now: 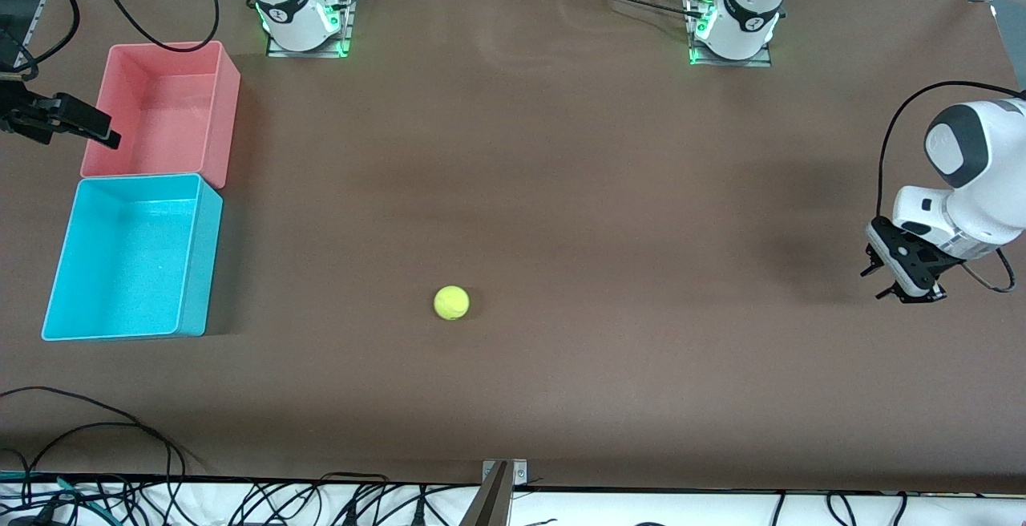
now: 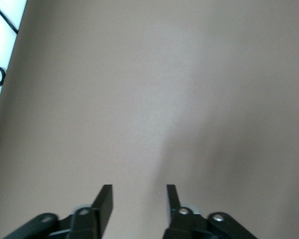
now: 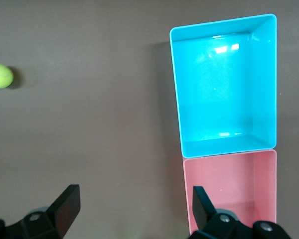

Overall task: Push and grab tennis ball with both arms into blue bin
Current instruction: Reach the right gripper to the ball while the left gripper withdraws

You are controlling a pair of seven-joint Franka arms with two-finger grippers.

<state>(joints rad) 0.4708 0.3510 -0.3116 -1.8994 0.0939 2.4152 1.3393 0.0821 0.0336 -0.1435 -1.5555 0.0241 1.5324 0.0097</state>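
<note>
While we look down from the front, the tennis ball [image 1: 451, 302] lies alone on the brown table [image 1: 561, 189], well apart from the blue bin [image 1: 128, 257] at the right arm's end. A pink bin [image 1: 164, 109] touches the blue one, farther from the camera. Our left gripper [image 1: 886, 273] hangs over the left arm's end; the right gripper [image 1: 76, 123] is beside the pink bin.

Our left wrist view shows the fingers [image 2: 104, 201] apart, holding nothing, over bare table.

Our right wrist view shows fingers [image 3: 67, 206] wide apart and empty, both bins and the ball ahead.

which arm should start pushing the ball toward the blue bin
Probably the left. The left hand hangs at its end of the table, so the tennis ball lies between it and the blue bin. The right hand waits beside the bins.
</note>
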